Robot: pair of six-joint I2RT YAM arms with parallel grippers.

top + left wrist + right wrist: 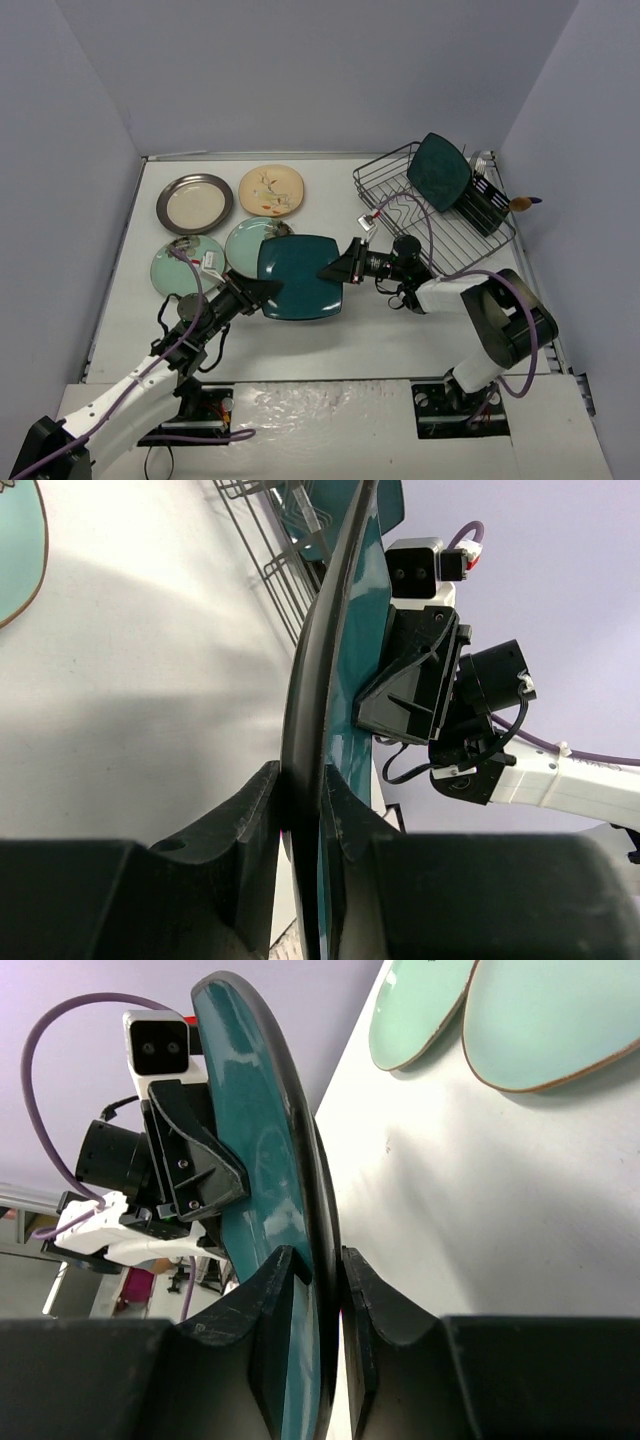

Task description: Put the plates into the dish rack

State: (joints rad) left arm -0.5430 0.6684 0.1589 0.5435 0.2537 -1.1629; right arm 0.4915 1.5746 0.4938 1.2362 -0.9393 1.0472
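A dark teal plate (300, 278) hangs above the middle of the tabletop (380, 330), held from both sides. The left gripper (262, 290) is clamped on its near-left edge. In the left wrist view its fingers (255, 810) press on either face of the rim. The right gripper (335, 268) is closed on the opposite edge, with its fingers (280, 1295) pinching the rim in its own wrist view.

Both wrist views show the plate edge-on, so most of its face is lost there. From above, the plate covers part of one mint plate (245, 240). The other mint plate (183, 268) lies partly under the left arm and its cable. Their patterns are hard to make out.

A cream plate with a dark-grey rim (194, 203) and a cream floral plate (271, 190) lie flat and unobstructed at the far left.

The dish rack (450, 240) sits at the far right. A second teal plate (438, 170) stands tilted in it beside the black caddy (482, 205). A small brown object (524, 203) sticks out past the caddy, too small to identify. The right arm hides part of the rack's near corner.
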